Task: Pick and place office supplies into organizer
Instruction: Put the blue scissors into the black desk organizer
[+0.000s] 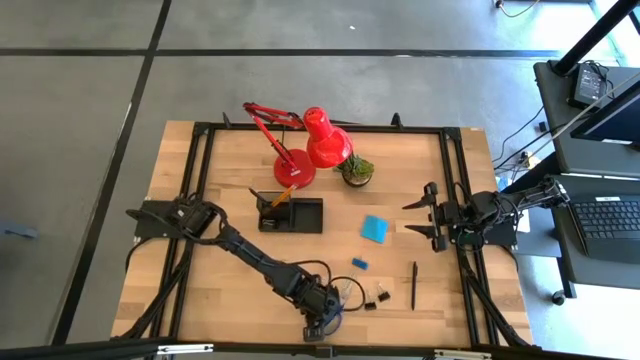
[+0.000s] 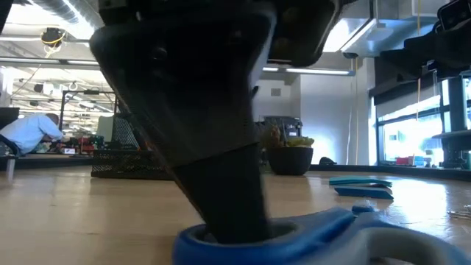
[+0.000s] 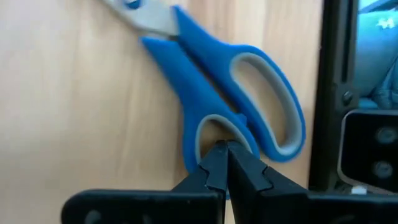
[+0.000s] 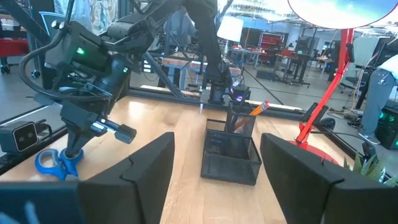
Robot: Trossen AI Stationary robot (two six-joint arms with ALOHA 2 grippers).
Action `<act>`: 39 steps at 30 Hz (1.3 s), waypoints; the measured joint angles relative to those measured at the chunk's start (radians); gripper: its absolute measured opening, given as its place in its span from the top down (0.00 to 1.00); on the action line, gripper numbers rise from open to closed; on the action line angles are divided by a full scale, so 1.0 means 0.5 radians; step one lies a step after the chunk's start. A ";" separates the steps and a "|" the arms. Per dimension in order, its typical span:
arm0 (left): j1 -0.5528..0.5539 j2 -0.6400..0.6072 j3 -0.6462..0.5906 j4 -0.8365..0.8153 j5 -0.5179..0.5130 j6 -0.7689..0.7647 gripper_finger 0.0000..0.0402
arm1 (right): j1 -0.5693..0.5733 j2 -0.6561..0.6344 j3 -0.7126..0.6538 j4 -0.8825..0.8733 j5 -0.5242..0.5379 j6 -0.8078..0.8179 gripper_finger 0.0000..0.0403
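At the table's near edge, well apart from the organizer (image 1: 291, 214), the blue-handled scissors (image 3: 230, 106) lie flat on the wood. The left gripper (image 3: 225, 163) stands over them with its fingers pressed together, the tips dipping into one handle loop and gripping nothing. The scissors look stiff and fairly light, with smooth plastic handles that could slip; a pinch across a loop's rim or at the pivot seems the safest hold. The right gripper (image 1: 422, 217) waits beyond the organizer's other side, jaws spread wide and empty.
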 joint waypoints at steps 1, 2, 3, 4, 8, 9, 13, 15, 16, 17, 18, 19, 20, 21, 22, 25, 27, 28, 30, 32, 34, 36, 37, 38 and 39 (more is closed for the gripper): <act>0.002 -0.005 0.000 -0.042 0.005 0.000 0.99 | 0.000 0.000 0.000 0.000 0.000 -0.001 0.40; 0.006 -0.008 0.001 -0.078 0.013 0.001 0.99 | 0.000 0.000 0.000 0.000 0.000 -0.001 0.40; 0.013 -0.008 0.001 -0.114 0.023 0.001 0.99 | 0.000 0.000 0.000 0.001 0.000 0.000 0.40; 0.020 -0.009 0.002 -0.147 0.030 0.001 0.99 | 0.000 0.000 0.000 0.001 0.000 -0.001 0.40; 0.065 -0.012 0.004 -0.272 0.063 0.034 1.00 | 0.000 0.000 0.000 0.000 0.000 -0.003 0.40; 0.077 -0.012 0.004 -0.298 0.066 0.060 1.00 | 0.000 0.000 0.000 0.001 0.000 -0.004 0.40; 0.125 -0.010 0.001 -0.345 0.080 0.166 0.99 | -0.001 0.000 0.000 0.001 0.000 -0.008 0.40; 0.149 -0.009 -0.001 -0.362 0.086 0.219 1.00 | 0.000 0.000 0.000 0.001 0.000 -0.008 0.40; 0.161 -0.009 -0.001 -0.376 0.086 0.247 1.00 | 0.000 0.000 0.000 0.000 0.000 -0.008 0.40; 0.174 -0.009 -0.001 -0.394 0.086 0.268 1.00 | 0.000 0.000 0.000 0.001 0.000 -0.008 0.40; 0.188 -0.009 -0.001 -0.412 0.085 0.284 1.00 | 0.000 0.000 0.000 0.001 0.000 -0.008 0.40; 0.201 -0.009 -0.001 -0.432 0.085 0.289 1.00 | 0.000 0.000 0.000 0.001 0.000 -0.008 0.40; 0.216 -0.010 -0.001 -0.446 0.083 0.301 1.00 | 0.000 0.000 0.000 0.001 0.000 -0.008 0.40; 0.227 -0.010 -0.001 -0.455 0.083 0.313 0.99 | 0.000 0.000 0.000 0.000 0.000 -0.008 0.40; 0.239 -0.011 -0.001 -0.460 0.081 0.330 0.99 | 0.000 0.000 0.000 0.001 0.000 -0.008 0.40; 0.267 -0.011 -0.002 -0.469 0.076 0.367 1.00 | 0.000 0.000 0.000 0.000 0.001 -0.008 0.40; 0.284 -0.011 -0.002 -0.474 0.078 0.395 1.00 | 0.000 0.000 0.000 0.001 0.000 -0.008 0.40; 0.290 -0.011 -0.002 -0.475 0.077 0.409 1.00 | 0.000 0.000 0.000 0.000 0.000 -0.008 0.40; 0.301 -0.011 -0.003 -0.475 0.079 0.413 0.99 | 0.000 0.000 0.000 0.000 0.000 -0.008 0.40; 0.306 -0.012 -0.004 -0.474 0.105 0.412 0.99 | 0.000 0.000 0.000 0.000 0.000 -0.008 0.40; 0.308 -0.015 -0.006 -0.471 0.128 0.423 0.99 | 0.000 0.000 0.000 0.001 0.000 -0.008 0.40; 0.307 -0.015 -0.006 -0.470 0.112 0.423 0.98 | -0.001 0.000 0.000 0.000 0.000 -0.008 0.40; 0.305 -0.015 0.004 -0.478 0.101 0.425 0.98 | 0.000 0.000 0.000 0.001 0.000 -0.008 0.40; 0.305 -0.013 0.016 -0.485 0.100 0.426 0.97 | 0.000 0.000 0.000 0.001 0.000 -0.008 0.40; 0.306 -0.012 0.032 -0.491 0.102 0.427 0.96 | -0.001 0.000 0.000 0.000 0.001 -0.008 0.40</act>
